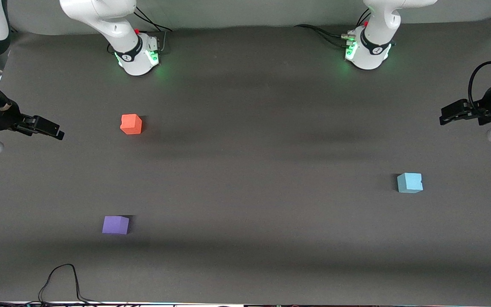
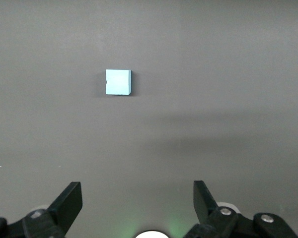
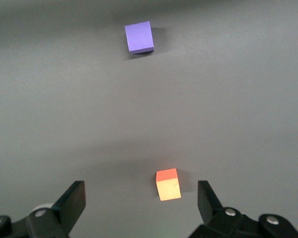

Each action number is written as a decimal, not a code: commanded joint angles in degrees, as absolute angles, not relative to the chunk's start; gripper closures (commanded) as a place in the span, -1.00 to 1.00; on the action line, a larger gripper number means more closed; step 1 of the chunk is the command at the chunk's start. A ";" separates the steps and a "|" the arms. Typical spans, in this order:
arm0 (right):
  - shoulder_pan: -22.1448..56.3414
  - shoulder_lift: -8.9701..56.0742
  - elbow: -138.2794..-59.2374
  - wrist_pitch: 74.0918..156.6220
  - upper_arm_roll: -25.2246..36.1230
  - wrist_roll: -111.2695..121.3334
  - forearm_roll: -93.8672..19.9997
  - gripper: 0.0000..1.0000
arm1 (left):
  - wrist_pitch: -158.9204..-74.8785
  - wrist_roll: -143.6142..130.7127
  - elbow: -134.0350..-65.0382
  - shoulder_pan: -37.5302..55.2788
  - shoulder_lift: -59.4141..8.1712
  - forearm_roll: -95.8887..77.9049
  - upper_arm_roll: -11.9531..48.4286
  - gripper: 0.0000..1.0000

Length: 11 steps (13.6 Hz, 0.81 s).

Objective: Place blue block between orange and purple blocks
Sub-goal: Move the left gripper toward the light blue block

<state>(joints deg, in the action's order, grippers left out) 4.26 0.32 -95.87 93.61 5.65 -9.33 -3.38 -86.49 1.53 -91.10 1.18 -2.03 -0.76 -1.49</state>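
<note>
The blue block (image 1: 409, 182) sits alone on the grey mat toward the left arm's end; it also shows in the left wrist view (image 2: 118, 82). The orange block (image 1: 131, 124) and the purple block (image 1: 115, 224) sit toward the right arm's end, the purple one nearer the front camera, with bare mat between them. Both show in the right wrist view, orange (image 3: 168, 184) and purple (image 3: 139, 36). My left gripper (image 1: 443, 117) hangs open and empty over the table's left-arm end (image 2: 137, 198). My right gripper (image 1: 58, 132) hangs open and empty over the right-arm end (image 3: 141, 198).
The two arm bases (image 1: 138, 57) (image 1: 369, 51) stand along the table edge farthest from the front camera. A black cable (image 1: 60, 281) loops onto the mat at the edge nearest the camera, toward the right arm's end. The dark grey mat (image 1: 254, 170) covers the table.
</note>
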 commanded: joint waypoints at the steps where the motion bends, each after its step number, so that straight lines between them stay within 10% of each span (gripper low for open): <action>1: 4.92 0.35 -95.45 93.96 5.89 -9.41 -3.60 -1.00 | -87.01 1.58 -92.02 1.23 -1.23 -1.49 -1.76 -1.00; 11: 5.01 0.53 -95.36 93.96 5.62 -10.19 -3.43 -1.00 | -87.36 16.51 -92.37 -4.12 -1.67 0.70 -2.20 -1.00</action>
